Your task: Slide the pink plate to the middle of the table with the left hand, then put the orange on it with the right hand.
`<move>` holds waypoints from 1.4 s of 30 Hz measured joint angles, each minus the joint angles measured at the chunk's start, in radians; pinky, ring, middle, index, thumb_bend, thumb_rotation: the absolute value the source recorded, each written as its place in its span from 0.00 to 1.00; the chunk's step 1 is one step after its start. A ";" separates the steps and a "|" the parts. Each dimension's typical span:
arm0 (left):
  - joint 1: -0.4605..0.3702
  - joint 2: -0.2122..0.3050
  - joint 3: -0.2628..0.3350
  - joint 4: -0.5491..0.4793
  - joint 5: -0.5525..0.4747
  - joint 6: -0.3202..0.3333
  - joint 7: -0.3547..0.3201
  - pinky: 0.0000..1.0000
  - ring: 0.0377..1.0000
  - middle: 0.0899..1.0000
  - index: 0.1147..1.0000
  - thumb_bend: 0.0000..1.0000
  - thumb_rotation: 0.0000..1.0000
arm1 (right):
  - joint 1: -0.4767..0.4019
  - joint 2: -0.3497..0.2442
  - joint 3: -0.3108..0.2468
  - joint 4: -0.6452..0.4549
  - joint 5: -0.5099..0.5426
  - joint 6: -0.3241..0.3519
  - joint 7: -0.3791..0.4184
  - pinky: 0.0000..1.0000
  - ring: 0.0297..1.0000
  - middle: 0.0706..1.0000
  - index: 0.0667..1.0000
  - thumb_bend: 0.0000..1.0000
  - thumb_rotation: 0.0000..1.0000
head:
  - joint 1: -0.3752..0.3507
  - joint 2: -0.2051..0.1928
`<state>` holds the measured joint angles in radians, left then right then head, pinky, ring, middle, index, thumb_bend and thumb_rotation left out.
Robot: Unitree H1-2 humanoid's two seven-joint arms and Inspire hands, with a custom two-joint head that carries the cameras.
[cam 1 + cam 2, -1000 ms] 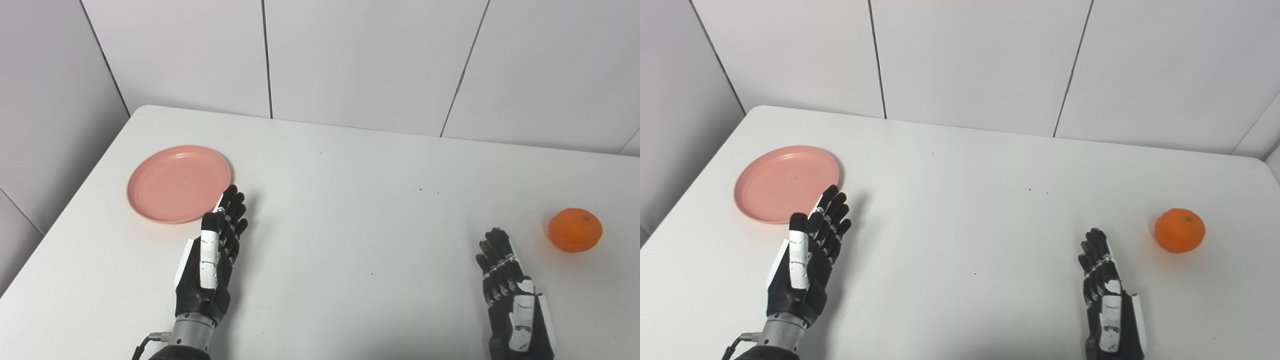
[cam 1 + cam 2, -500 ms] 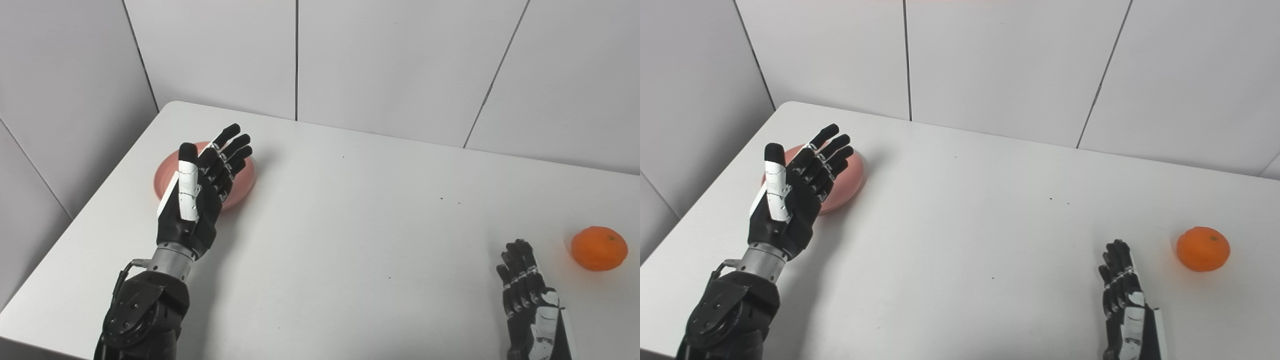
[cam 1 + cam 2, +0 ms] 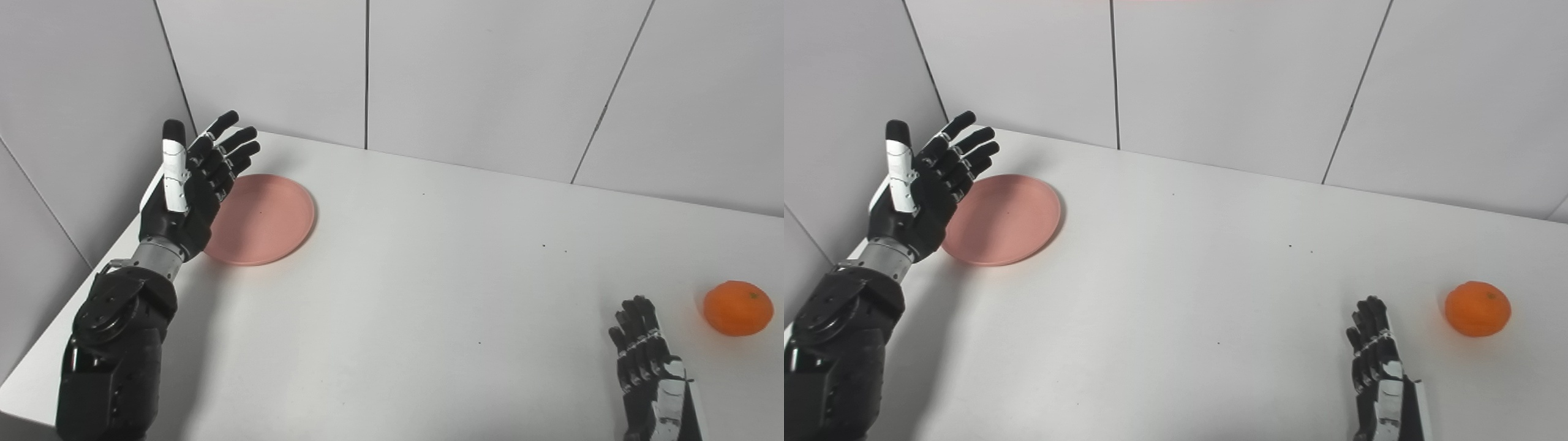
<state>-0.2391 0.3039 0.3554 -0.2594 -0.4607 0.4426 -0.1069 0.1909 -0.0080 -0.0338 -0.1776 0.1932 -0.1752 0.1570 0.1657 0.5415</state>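
The round, flat pink plate (image 3: pixel 260 218) lies on the white table (image 3: pixel 429 294) in the left part of the frame, near the table's far left corner. The black left hand (image 3: pixel 187 187) is raised at the upper left, at the plate's left edge, palm turned toward the plate, its fingers (image 3: pixel 236 147) spread and stretched up and to the right, the thumb with its white segment pointing upward. It grasps nothing, and its dark forearm climbs from the lower left corner. It does not touch the plate's rim.

The round orange fruit (image 3: pixel 737 308) sits on the table at the right edge of the frame, well apart from the plate. The black right hand (image 3: pixel 649 367) is at the lower right, low over the table, fingers straight and pointing away, holding nothing, just left of the orange without touching it.
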 measured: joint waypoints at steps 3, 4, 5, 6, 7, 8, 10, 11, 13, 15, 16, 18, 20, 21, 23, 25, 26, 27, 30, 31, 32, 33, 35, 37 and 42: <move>-0.045 0.021 0.024 0.042 0.003 0.000 0.018 0.96 0.90 0.88 0.89 1.00 1.00 | 0.000 0.000 0.001 -0.001 -0.003 0.000 0.000 1.00 0.99 0.95 0.94 0.86 1.00 | -0.003 0.000; -0.060 0.027 0.032 0.053 0.003 0.000 0.021 0.94 0.90 0.88 0.90 1.00 1.00 | 0.000 -0.001 0.001 -0.001 -0.004 0.000 0.000 1.00 0.98 0.95 0.94 0.86 1.00 | -0.003 0.000; -0.076 0.034 0.040 0.070 0.004 0.000 0.025 0.92 0.89 0.88 0.91 1.00 1.00 | 0.000 -0.001 0.001 -0.001 -0.004 0.000 0.000 1.00 0.98 0.94 0.94 0.87 1.00 | -0.003 0.000; -0.091 0.041 0.047 0.087 0.004 -0.001 0.030 0.91 0.89 0.88 0.91 1.00 1.00 | 0.000 -0.001 0.000 -0.001 -0.004 0.000 0.000 1.00 0.98 0.94 0.94 0.87 1.00 | -0.003 0.000; -0.102 0.047 0.050 0.103 0.004 -0.003 0.033 0.89 0.88 0.87 0.91 1.00 1.00 | 0.000 -0.001 0.000 -0.001 -0.005 0.000 -0.001 1.00 0.98 0.94 0.94 0.87 1.00 | -0.003 0.002; -0.109 0.055 0.051 0.121 0.004 -0.009 0.033 0.88 0.88 0.87 0.91 1.00 1.00 | 0.000 -0.001 0.001 -0.001 -0.006 0.000 -0.001 1.00 0.98 0.94 0.94 0.87 1.00 | -0.003 0.003; -0.119 0.070 0.053 0.171 0.004 -0.034 0.027 0.91 0.89 0.88 0.91 1.00 1.00 | 0.000 -0.001 0.001 -0.001 -0.007 0.000 -0.002 1.00 0.97 0.94 0.93 0.87 1.00 | -0.003 0.003; -0.121 0.077 0.053 0.190 0.005 -0.038 0.025 0.91 0.89 0.89 0.91 1.00 1.00 | 0.000 -0.001 0.001 -0.001 -0.008 0.000 -0.002 1.00 0.97 0.94 0.93 0.87 1.00 | -0.003 0.003; -0.129 0.092 0.052 0.238 0.005 -0.070 0.006 0.88 0.89 0.89 0.93 1.00 0.99 | 0.000 -0.001 0.001 -0.001 -0.009 0.000 -0.002 1.00 0.97 0.94 0.93 0.87 1.00 | -0.006 0.005; -0.154 0.114 0.055 0.325 0.007 -0.109 -0.014 0.86 0.87 0.87 0.91 1.00 0.98 | 0.000 -0.001 0.001 -0.001 -0.010 0.000 -0.002 1.00 0.98 0.94 0.94 0.87 1.00 | -0.006 0.005; -0.165 0.125 0.056 0.359 0.010 -0.121 -0.019 0.85 0.86 0.86 0.91 1.00 0.98 | 0.000 -0.001 0.001 -0.001 -0.010 0.000 -0.002 1.00 0.98 0.94 0.94 0.87 1.00 | -0.006 0.005; -0.179 0.145 0.056 0.397 0.027 -0.157 -0.025 0.82 0.84 0.85 0.90 1.00 0.98 | 0.001 -0.001 0.001 -0.002 -0.010 0.000 -0.002 1.00 0.98 0.94 0.94 0.87 1.00 | -0.006 0.005; -0.198 0.160 0.054 0.444 0.050 -0.207 -0.031 0.77 0.80 0.83 0.88 1.00 0.98 | 0.002 -0.002 0.001 -0.002 -0.010 0.000 -0.002 1.00 0.97 0.94 0.93 0.87 1.00 | -0.008 0.008; -0.206 0.170 0.053 0.473 0.067 -0.225 -0.029 0.75 0.79 0.83 0.88 1.00 0.98 | 0.002 -0.002 0.002 -0.002 -0.010 0.000 -0.002 1.00 0.97 0.94 0.93 0.87 1.00 | -0.008 0.008; -0.216 0.181 0.053 0.509 0.092 -0.251 -0.021 0.70 0.76 0.81 0.86 1.00 0.98 | 0.002 -0.002 0.002 -0.002 -0.010 0.000 -0.002 1.00 0.97 0.94 0.93 0.87 1.00 | -0.006 0.008; -0.221 0.188 0.053 0.552 0.115 -0.282 -0.011 0.69 0.75 0.79 0.85 1.00 0.98 | 0.002 -0.002 0.002 -0.002 -0.008 0.000 -0.002 1.00 0.97 0.94 0.93 0.87 1.00 | -0.006 0.008; -0.221 0.190 0.054 0.568 0.120 -0.290 -0.005 0.68 0.75 0.79 0.85 1.00 0.98 | 0.002 -0.002 0.002 -0.002 -0.008 0.000 -0.001 1.00 0.97 0.94 0.94 0.87 1.00 | -0.008 0.008; -0.221 0.190 0.054 0.586 0.130 -0.304 0.000 0.69 0.75 0.79 0.84 1.00 0.99 | 0.002 -0.003 0.002 -0.002 -0.007 0.000 -0.001 1.00 0.98 0.94 0.94 0.87 1.00 | -0.009 0.011; -0.221 0.191 0.051 0.632 0.157 -0.318 0.015 0.72 0.76 0.79 0.86 1.00 1.00 | 0.003 -0.004 0.002 -0.003 -0.006 0.000 -0.001 1.00 0.98 0.94 0.94 0.87 1.00 | -0.011 0.012; -0.220 0.191 0.049 0.640 0.162 -0.320 0.017 0.72 0.77 0.80 0.86 1.00 1.00 | 0.003 -0.004 0.002 -0.003 -0.006 0.000 -0.001 1.00 0.98 0.94 0.94 0.87 1.00 | -0.011 0.012; -0.219 0.191 0.049 0.650 0.167 -0.323 0.017 0.72 0.77 0.80 0.86 1.00 1.00 | 0.003 -0.004 0.002 -0.003 -0.006 0.000 -0.001 1.00 0.98 0.94 0.94 0.87 1.00 | -0.011 0.012; -0.219 0.191 0.049 0.661 0.169 -0.329 0.018 0.70 0.76 0.79 0.84 1.00 0.98 | 0.003 -0.004 0.002 -0.003 -0.006 0.000 -0.001 1.00 0.98 0.94 0.93 0.87 1.00 | -0.011 0.012; -0.221 0.191 0.051 0.703 0.174 -0.360 0.022 0.65 0.71 0.75 0.80 1.00 0.96 | 0.003 -0.004 0.003 -0.003 -0.006 0.000 -0.001 1.00 0.98 0.94 0.93 0.87 1.00 | -0.011 0.012; -0.226 0.194 0.052 0.793 0.176 -0.404 0.023 0.67 0.70 0.74 0.80 1.00 0.95 | 0.003 -0.004 0.004 -0.004 -0.006 0.000 -0.001 1.00 0.98 0.94 0.93 0.88 1.00 | -0.011 0.012; -0.229 0.197 0.048 0.980 0.173 -0.509 0.004 0.68 0.71 0.72 0.80 1.00 0.96 | 0.006 -0.008 0.004 -0.005 -0.008 0.000 -0.001 1.00 0.98 0.94 0.93 0.87 1.00 | -0.015 0.020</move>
<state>-0.4685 0.5006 0.4038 0.7203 -0.2872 -0.0665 -0.1028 0.1966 -0.0158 -0.0297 -0.1828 0.1849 -0.1751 0.1558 0.1503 0.5614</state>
